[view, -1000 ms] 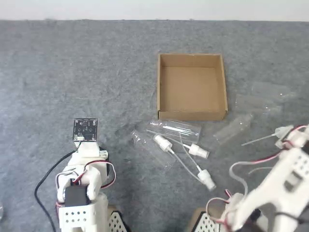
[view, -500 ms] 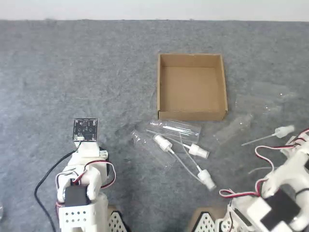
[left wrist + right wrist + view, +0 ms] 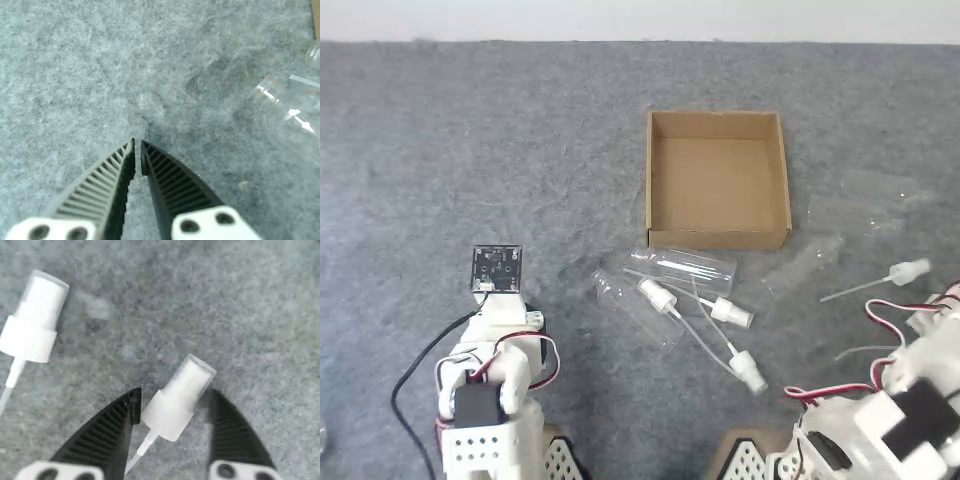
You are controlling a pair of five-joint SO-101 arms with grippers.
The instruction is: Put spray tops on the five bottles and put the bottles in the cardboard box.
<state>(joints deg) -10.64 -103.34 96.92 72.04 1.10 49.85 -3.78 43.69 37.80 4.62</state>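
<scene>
This reads as a robotics lab bench, not a home or shop. The worktop (image 3: 470,120) is covered edge to edge in grey felt-like matting, and a plain pale wall (image 3: 640,20) runs behind it. Two white plastic arms (image 3: 485,410) stand at the near edge, with loose wires (image 3: 556,362) and an uncased camera board (image 3: 496,268). A box (image 3: 717,238), clear bottles (image 3: 682,265) and spray tops (image 3: 907,271) lie scattered on the matting.
</scene>
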